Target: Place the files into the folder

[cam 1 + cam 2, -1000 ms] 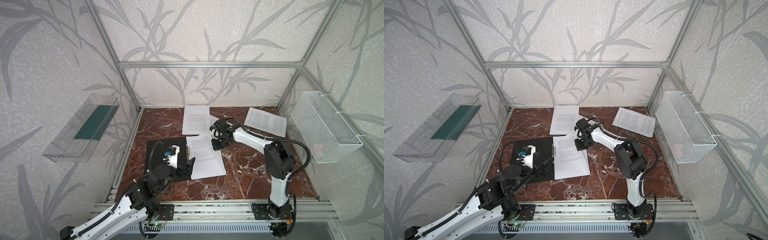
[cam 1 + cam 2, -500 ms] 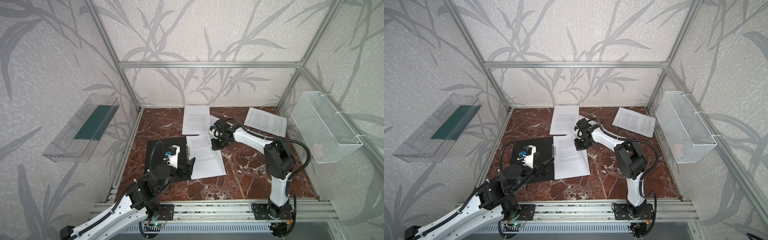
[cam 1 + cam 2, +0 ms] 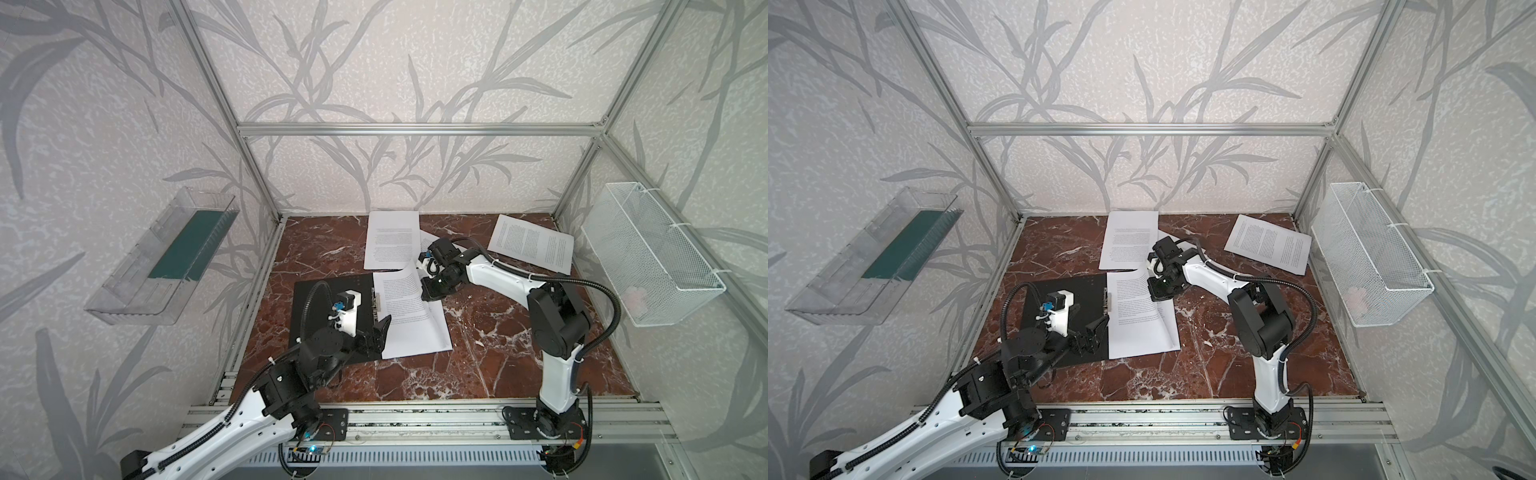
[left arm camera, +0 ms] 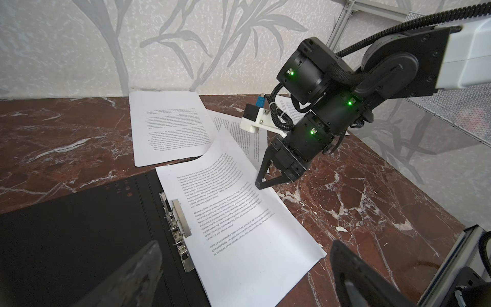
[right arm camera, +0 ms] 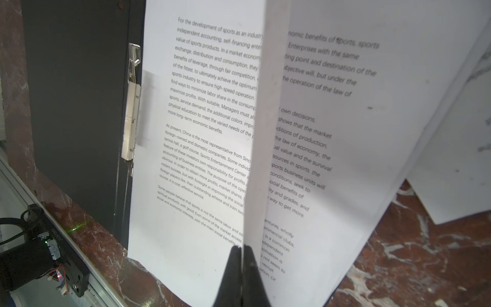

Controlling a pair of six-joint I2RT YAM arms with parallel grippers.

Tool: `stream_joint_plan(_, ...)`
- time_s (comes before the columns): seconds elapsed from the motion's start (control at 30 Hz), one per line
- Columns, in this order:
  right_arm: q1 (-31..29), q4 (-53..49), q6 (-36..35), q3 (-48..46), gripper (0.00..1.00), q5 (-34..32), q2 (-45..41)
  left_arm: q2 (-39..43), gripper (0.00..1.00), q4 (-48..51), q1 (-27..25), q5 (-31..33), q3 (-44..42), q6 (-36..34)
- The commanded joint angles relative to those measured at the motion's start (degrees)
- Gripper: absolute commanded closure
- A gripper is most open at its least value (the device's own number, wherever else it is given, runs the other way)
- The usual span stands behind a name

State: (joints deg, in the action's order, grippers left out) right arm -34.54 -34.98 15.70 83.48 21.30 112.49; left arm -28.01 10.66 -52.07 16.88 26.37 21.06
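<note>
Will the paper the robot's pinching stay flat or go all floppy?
Probably floppy: where the right gripper pinches the sheet, it buckles into a ridge and its far corner curls up. It looks thin and light, so one pinch likely lifts it. Pushed, it would probably slide over the smooth folder or crumple.

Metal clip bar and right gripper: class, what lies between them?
Only the printed sheet that the right gripper pinches: it stretches from the gripper to the clip bar of the folder. The left wrist view shows it.
</note>
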Motion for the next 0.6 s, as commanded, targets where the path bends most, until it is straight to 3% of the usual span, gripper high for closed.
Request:
stream_joint_plan(0.0, -0.11, -0.24, 0.42, -0.89, 0.98, 0.80, 0.89, -0.03, 0.01, -0.90, -0.11, 0.61, 1.14, -0.49)
stream_joint_plan(0.17, -0.10, -0.13, 0.47, -0.87, 0.95, 0.77, 0.80, -0.16, 0.01, -0.87, -0.13, 0.63, 1.23, -0.54)
stream_joint_plan(0.33, -0.14, -0.26, 0.39, -0.83, 0.86, 0.43, 0.59, -0.38, 0.01, -0.81, -0.11, 0.79, 1.23, -0.57)
stream_joint_plan(0.57, -0.15, -0.03, 0.31, -1.21, 0.55, -3.12, -1.09, -0.18, 0.01, 0.40, -0.12, 1.97, 1.80, -0.49)
